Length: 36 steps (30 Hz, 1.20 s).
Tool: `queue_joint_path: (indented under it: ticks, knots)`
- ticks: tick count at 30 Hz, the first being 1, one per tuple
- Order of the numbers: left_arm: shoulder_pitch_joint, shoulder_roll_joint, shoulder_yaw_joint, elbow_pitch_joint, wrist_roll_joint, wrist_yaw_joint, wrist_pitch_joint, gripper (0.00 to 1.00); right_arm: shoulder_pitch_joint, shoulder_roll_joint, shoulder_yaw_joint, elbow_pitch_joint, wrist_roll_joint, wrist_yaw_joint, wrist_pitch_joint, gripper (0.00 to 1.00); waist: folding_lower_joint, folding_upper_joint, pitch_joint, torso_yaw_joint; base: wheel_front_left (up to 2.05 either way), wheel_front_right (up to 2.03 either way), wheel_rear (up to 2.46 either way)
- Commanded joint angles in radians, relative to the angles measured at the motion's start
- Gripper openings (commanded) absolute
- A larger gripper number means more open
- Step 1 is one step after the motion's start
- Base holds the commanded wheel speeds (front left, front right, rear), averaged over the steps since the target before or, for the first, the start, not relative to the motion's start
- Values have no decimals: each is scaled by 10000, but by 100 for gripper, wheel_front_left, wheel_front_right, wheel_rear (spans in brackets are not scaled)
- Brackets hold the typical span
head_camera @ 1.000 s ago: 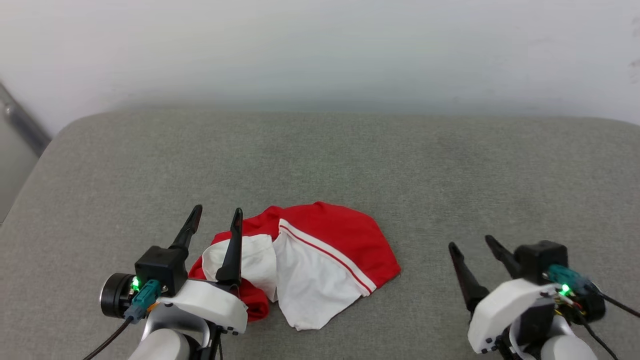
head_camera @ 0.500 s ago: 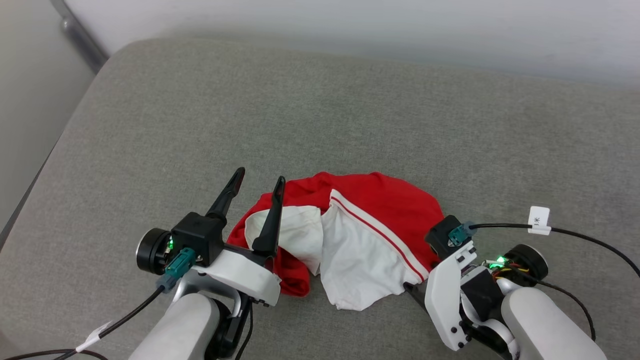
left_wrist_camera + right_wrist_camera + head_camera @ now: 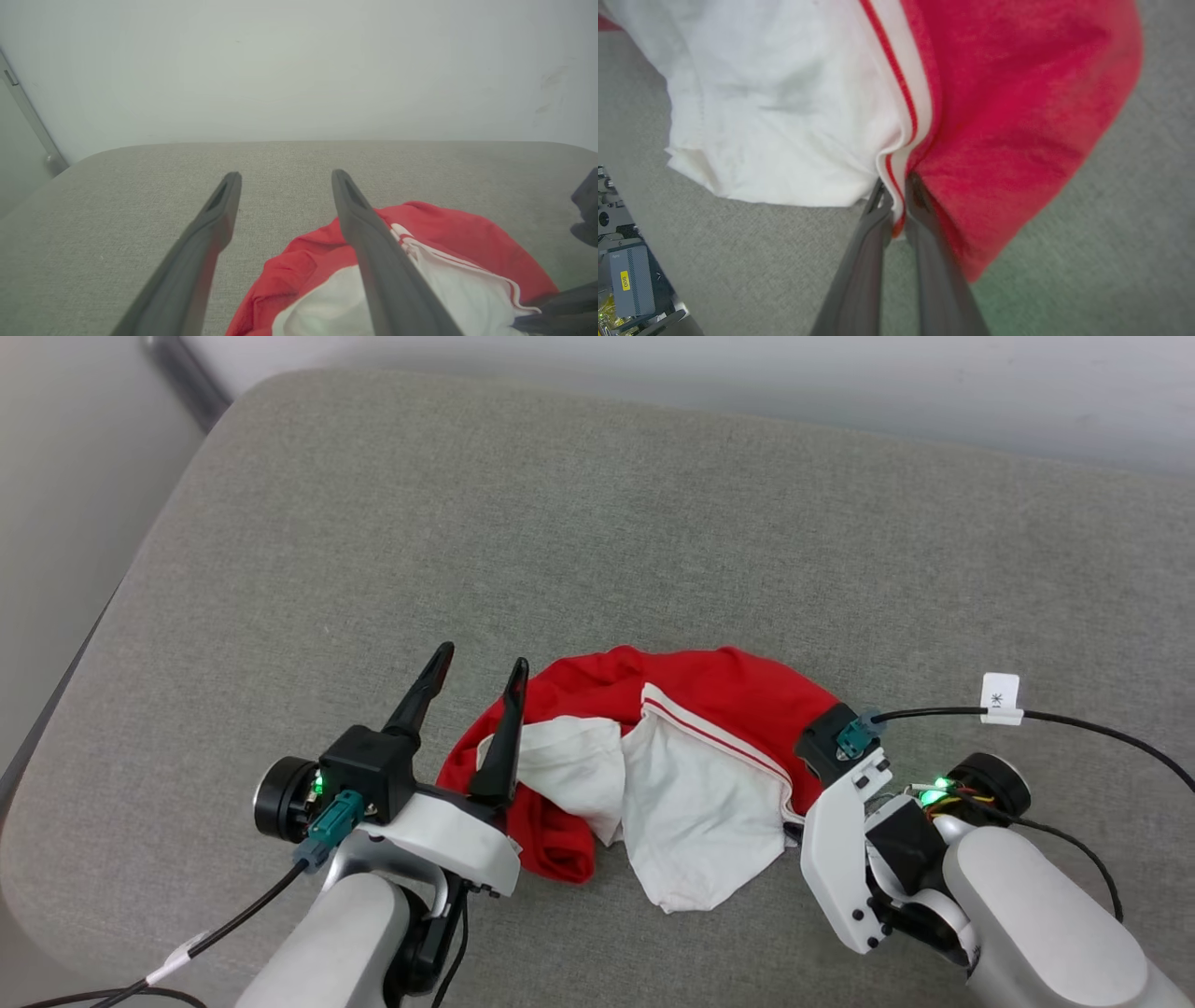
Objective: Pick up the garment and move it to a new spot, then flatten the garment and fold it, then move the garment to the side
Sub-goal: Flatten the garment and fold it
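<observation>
The right claw (image 3: 899, 198) is clamped on the shirt (image 3: 1017, 102), its fingertips pinching a fold of the striped trim where white sleeve meets red cloth. Ahead of that claw the shirt lies crumpled on the cushion (image 3: 653, 504). The left claw (image 3: 478, 663) stands apart and empty, its right finger above the shirt's edge, its left finger above bare cushion.
</observation>
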Motion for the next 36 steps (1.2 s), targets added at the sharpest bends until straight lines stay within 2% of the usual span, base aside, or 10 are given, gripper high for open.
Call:
queue_joint_path:
  ticks: [1,5,9,16,21,22,23,24,28,36]
  knots:
    - [91,48,32,34,-20,52,-74,100,95,-22,-12,100,-105,-7,-150,0,0,0,-159,-147,0,0,0]
    - [258,116,91,65,-67,89,-73,100,-42,19,-708,-485,-278,-8,-718,0,0,0,-467,-496,0,0,0]
    - [416,234,114,16,-65,132,-29,100,349,49,-1846,-1037,-574,-7,-913,0,0,0,-734,-935,0,0,0]
    - [574,416,107,-207,-97,241,146,100,1604,321,-4893,-1632,-1133,-8,-621,0,0,0,-866,-1602,0,0,0]
    - [579,536,106,-349,-96,292,252,100,2524,750,-6509,-1083,-1456,-7,-520,0,0,0,-765,-1881,0,0,0]
    - [588,568,116,-362,-103,306,274,100,2624,875,-6652,-940,-1445,-5,-592,15,0,0,-747,-1934,0,0,0]
    - [601,597,126,-370,-115,322,288,100,2715,954,-6732,-777,-1481,-7,-710,36,0,0,-733,-1976,0,0,0]
    - [607,611,122,-372,-126,322,320,100,2776,1029,-6823,-658,-1517,-7,-906,100,0,0,-722,-2009,0,0,0]
    - [665,692,169,-398,-177,373,340,100,2819,1403,-6831,-434,-1458,-7,-2021,100,0,0,-748,-2131,0,0,0]
    - [1097,760,287,-363,-366,600,351,100,3128,1675,-6845,-1120,-1762,-7,-5222,100,0,0,-1302,-2247,0,0,0]
